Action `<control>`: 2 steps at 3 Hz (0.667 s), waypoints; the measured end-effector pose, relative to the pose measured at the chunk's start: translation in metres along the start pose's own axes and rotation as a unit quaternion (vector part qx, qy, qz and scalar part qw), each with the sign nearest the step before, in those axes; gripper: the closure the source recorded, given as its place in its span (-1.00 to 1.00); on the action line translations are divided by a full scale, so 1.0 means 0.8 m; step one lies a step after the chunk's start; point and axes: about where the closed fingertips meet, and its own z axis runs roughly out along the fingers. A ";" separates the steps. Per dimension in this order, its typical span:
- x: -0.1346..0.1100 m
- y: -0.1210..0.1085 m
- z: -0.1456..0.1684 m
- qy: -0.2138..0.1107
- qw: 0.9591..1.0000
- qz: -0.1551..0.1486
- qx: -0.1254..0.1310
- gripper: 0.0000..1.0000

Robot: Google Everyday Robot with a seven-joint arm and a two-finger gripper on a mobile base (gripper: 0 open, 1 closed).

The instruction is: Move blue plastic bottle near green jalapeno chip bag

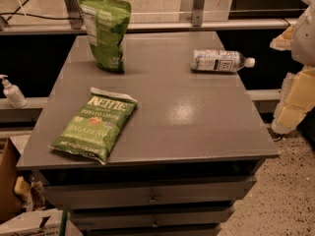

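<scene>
The blue plastic bottle (219, 61) lies on its side at the back right of the grey table top (187, 117), its white cap pointing right. The green jalapeno chip bag (94, 124) lies flat at the front left corner, its lower end just over the front edge. A wide stretch of bare table separates the two. My gripper (290, 107) is at the right edge of the view, beyond the table's right side, higher than the bottle and apart from it. It holds nothing that I can see.
A taller, darker green bag (105, 31) stands upright at the back left of the table. A white pump dispenser (12, 92) sits on a ledge to the left. Drawers (152, 196) are below the top. Speckled floor (290, 191) lies at the right.
</scene>
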 end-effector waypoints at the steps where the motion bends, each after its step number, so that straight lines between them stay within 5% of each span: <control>1: 0.000 0.000 0.000 0.000 1.000 0.000 0.000 -1.00; 2: -0.005 -0.003 0.003 0.000 1.000 -0.013 0.012 -1.00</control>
